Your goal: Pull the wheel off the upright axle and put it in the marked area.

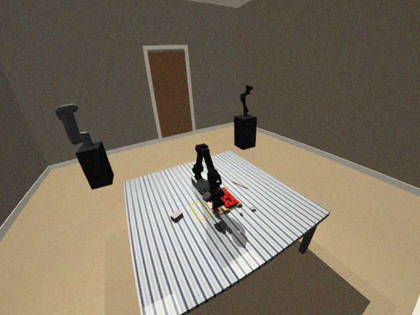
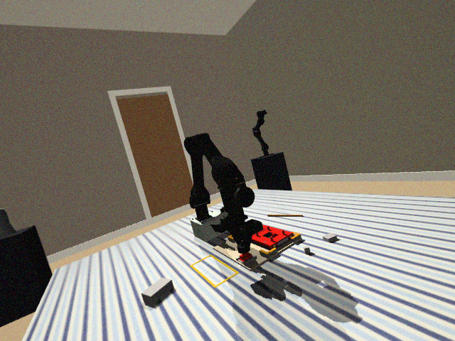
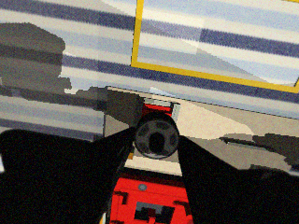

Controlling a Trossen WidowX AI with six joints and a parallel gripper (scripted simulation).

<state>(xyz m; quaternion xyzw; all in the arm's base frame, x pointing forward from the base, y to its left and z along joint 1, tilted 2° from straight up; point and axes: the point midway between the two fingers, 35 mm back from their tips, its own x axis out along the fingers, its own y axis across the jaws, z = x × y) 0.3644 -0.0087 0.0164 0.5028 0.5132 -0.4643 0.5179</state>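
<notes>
Between my claw (image 3: 157,140) fingers, right under the wrist camera, sits the wheel (image 3: 157,136), a dark round disc seen face-on; the claw is clamped on its rim from both sides. Whether it has come off the axle I cannot tell: the axle itself is hidden behind the wheel. Just behind it is a small red block (image 3: 156,110) set in a pale board (image 3: 210,123), and below, nearer me, a red plate (image 3: 149,203) cut off by the frame edge.

Beyond the board's edge lies the yellow-outlined marked area (image 3: 136,35) on the striped counter (image 3: 37,14), near but apart from the board.

My worry is a crooked pull. If I draw the wheel off at a tilt it could bind on the axle, or slip between the fingers, since they only pinch the rim. Dragging sideways too early might shift the board. On the way over, carrying it low could clip the board's edge.

From the side view the claw (image 2: 245,253) reaches down to the board's front corner, but the wheel is too small to make out there. A grey block (image 2: 158,291) and a pencil (image 2: 285,215) lie well apart.
</notes>
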